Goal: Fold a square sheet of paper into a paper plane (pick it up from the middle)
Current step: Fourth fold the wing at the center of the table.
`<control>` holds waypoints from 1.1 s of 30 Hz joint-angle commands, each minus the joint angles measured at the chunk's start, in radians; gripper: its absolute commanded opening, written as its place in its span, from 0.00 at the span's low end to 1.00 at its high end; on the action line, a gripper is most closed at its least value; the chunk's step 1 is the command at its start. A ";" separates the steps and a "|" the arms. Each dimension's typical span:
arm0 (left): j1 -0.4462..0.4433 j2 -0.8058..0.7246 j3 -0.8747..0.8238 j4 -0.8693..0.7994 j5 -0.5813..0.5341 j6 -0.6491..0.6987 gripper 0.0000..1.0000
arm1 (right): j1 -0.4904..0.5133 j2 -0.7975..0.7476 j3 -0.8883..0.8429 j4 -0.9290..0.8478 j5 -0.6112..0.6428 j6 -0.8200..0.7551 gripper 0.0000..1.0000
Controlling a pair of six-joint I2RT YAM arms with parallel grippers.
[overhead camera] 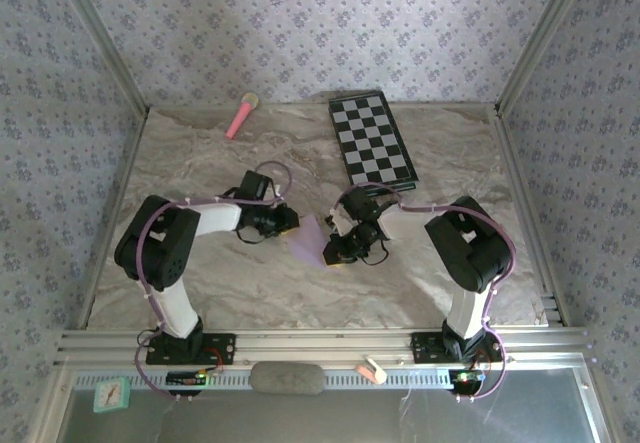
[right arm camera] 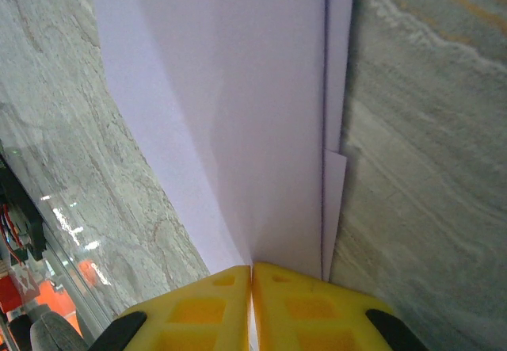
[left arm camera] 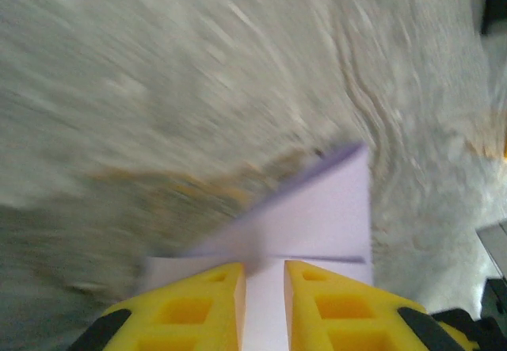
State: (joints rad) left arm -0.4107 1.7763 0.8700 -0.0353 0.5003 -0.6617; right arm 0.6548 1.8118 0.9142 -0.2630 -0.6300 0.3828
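A: Nearest the lens, at the bottom of the right wrist view, are the yellow fingers [right arm camera: 206, 307] of the right hand [right arm camera: 251, 270], tips pressed together. What are they on?

B: The sheet of paper [right arm camera: 238, 113]. The pale lilac sheet runs out from between the tips toward the top of the frame, so that hand is clenched on its edge. A second layer shows as a narrow strip along the right side, with a straight crease beside it.

A: And the left hand [left arm camera: 264, 268]?

B: At the bottom centre of its own view, its fingers stand a little apart and the paper runs into the gap. The paper looks sharp while the counter [left arm camera: 158, 89] behind is smeared. I can't tell whether the paper is pinched or only lying between the fingers.

A: Where is the sheet overall?

B: From above it's in the middle of the frame, between the two hands and well below the checkered board [overhead camera: 372, 141]. Whether it rests on the counter or hangs just above it, I can't say.

A: Which step is this?

B: I'd judge mid-fold. There are creases in it, but it isn't a narrow dart yet.

A: Next move?

B: Probably the right hand anchors its edge while the left brings its side over to meet the crease squarely, then the fold is pressed flat. Thin paper may skew or crumple if the hands pull against each other.
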 commanded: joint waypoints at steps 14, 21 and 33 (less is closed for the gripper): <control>-0.022 -0.243 -0.036 -0.021 -0.023 -0.078 0.23 | -0.011 0.058 0.084 -0.127 0.070 -0.106 0.13; -0.128 -0.161 -0.103 0.100 -0.021 -0.192 0.21 | -0.013 0.042 0.101 -0.104 0.030 -0.117 0.14; -0.151 -0.020 -0.040 -0.018 -0.103 -0.222 0.15 | -0.008 -0.074 0.054 -0.014 0.054 0.024 0.18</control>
State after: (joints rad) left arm -0.5579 1.7340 0.8112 0.0162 0.4389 -0.8680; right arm 0.6483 1.7855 0.9810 -0.3134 -0.6048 0.3389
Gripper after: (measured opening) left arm 0.149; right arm 0.177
